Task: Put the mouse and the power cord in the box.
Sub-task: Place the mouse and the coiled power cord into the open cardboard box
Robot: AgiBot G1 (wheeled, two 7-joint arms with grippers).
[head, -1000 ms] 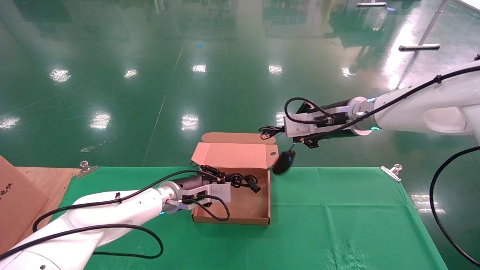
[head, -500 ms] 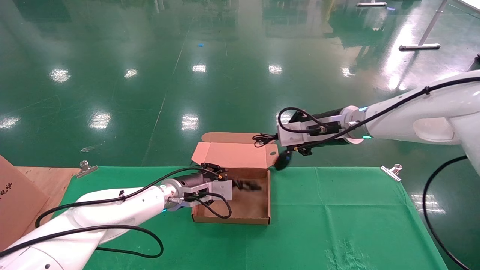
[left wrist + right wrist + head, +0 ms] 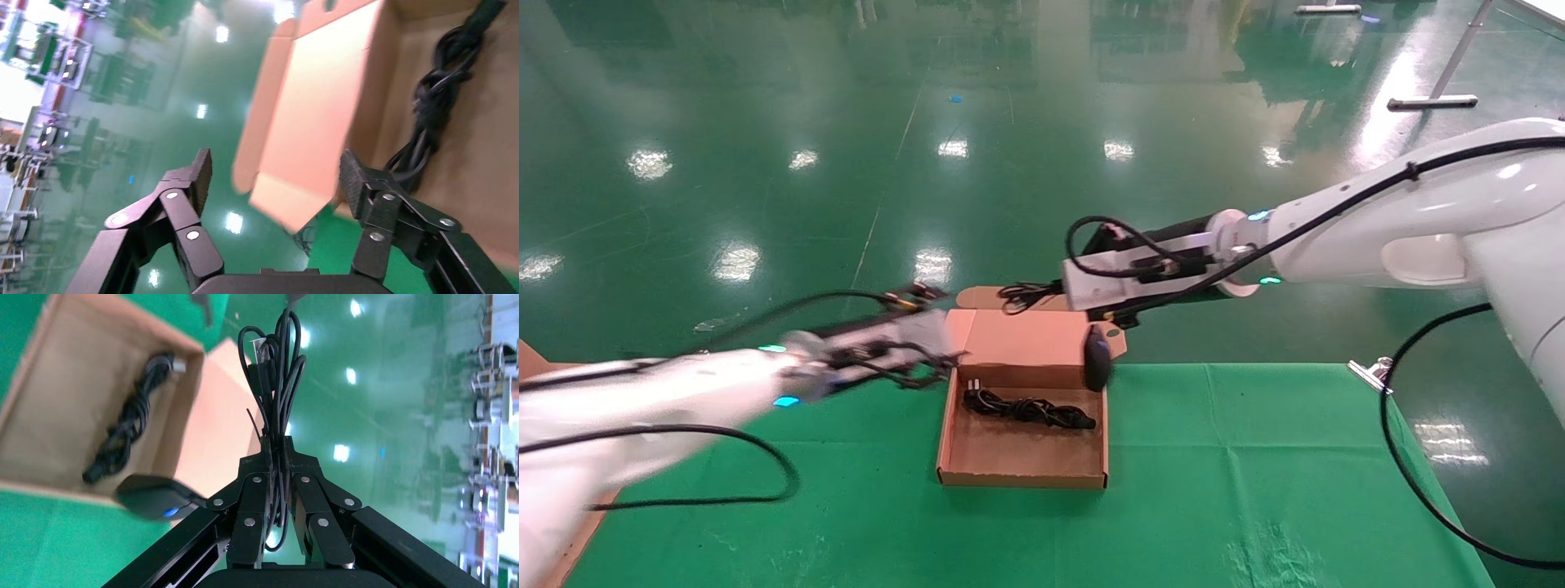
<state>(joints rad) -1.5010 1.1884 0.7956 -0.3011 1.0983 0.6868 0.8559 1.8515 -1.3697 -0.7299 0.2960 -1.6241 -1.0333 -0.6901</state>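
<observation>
Left gripper (image 3: 948,357): at centre-left of the head view, just outside the box's left wall and beside the raised lid; the left wrist view (image 3: 275,184) shows its jaws spread wide with nothing between them.

Power cord (image 3: 1027,408): lying loose on the floor of the box, along the far side under the lid, touching neither gripper; it also shows in the left wrist view (image 3: 437,104) and the right wrist view (image 3: 125,432).

Box (image 3: 1022,476): open in the middle of the head view on the green cloth (image 3: 1254,457), lid (image 3: 1026,336) standing up at the back.

Mouse (image 3: 1097,363): hanging by its thin cable at the box's far right corner, in front of the lid's right edge, seemingly above the rim and not yet resting inside.

Mouse cable (image 3: 275,373): a bundled loop pinched in the right gripper; the mouse (image 3: 153,497) dangles below it.

Right gripper (image 3: 1054,288): upper centre of the head view, above the lid; the right wrist view (image 3: 278,454) shows its jaws closed on the cable bundle.

Step in hand: judged from this, the cord is placed and the mouse is being carried over the box.

Next move: likely bring the swinging mouse over the open floor, clear of the lid and wall, lower it beside the cord, then let the cable go.
</observation>
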